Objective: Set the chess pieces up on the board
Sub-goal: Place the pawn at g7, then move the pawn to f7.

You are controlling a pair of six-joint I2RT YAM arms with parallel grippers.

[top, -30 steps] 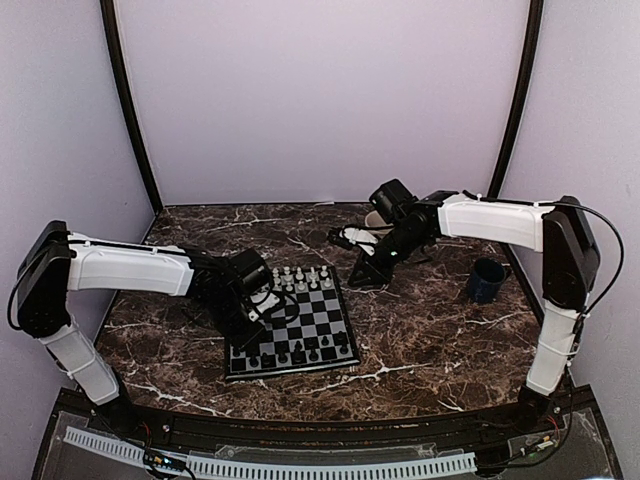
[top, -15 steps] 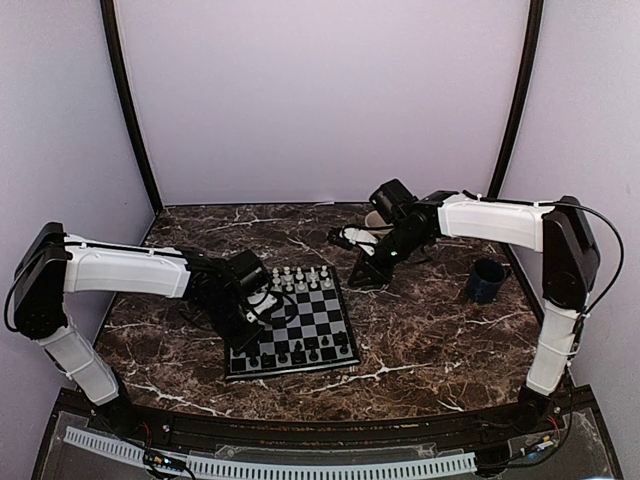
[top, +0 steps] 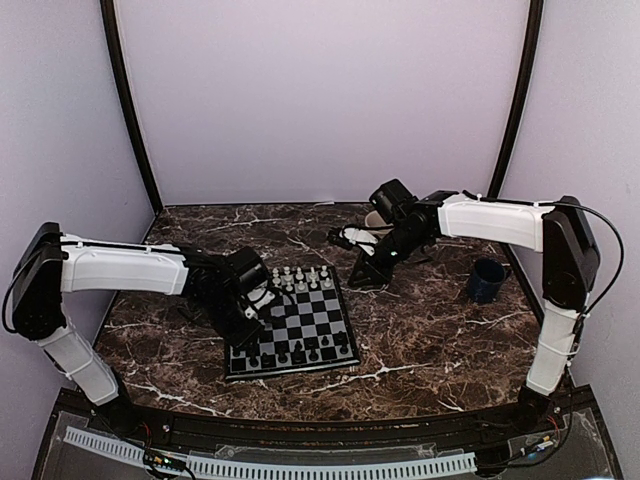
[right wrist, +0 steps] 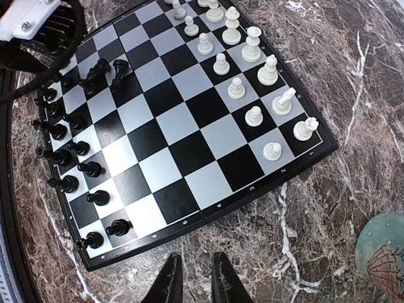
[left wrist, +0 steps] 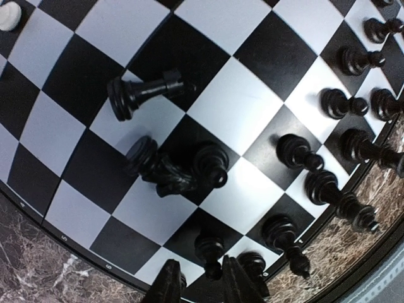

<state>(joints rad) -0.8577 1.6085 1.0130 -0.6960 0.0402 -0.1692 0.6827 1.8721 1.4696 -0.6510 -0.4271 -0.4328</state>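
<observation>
The board (top: 318, 318) lies between the arms. In the right wrist view, white chess pieces (right wrist: 252, 115) stand in two rows along its right side and black ones (right wrist: 82, 167) along its left. My left gripper (top: 256, 308) hangs low over the black end. In the left wrist view it (left wrist: 199, 259) is open, and an upright black pawn (left wrist: 210, 247) stands between the fingers with a gap on its left. A black rook (left wrist: 145, 91) and a knight (left wrist: 165, 172) lie toppled on the squares (left wrist: 240, 101). My right gripper (right wrist: 196, 255) is slightly open and holds nothing. It hovers over marble beside the board's numbered edge (right wrist: 218, 205).
A dark blue mug (top: 487, 280) stands at the right of the marble table (top: 430, 340). A teal patterned cup (right wrist: 382, 252) sits close to my right gripper (top: 360, 272). The left arm's white link (top: 120, 268) stretches in from the left wall.
My left jaws have parted around the black pawn, which stands on its square. The right arm has not moved.
</observation>
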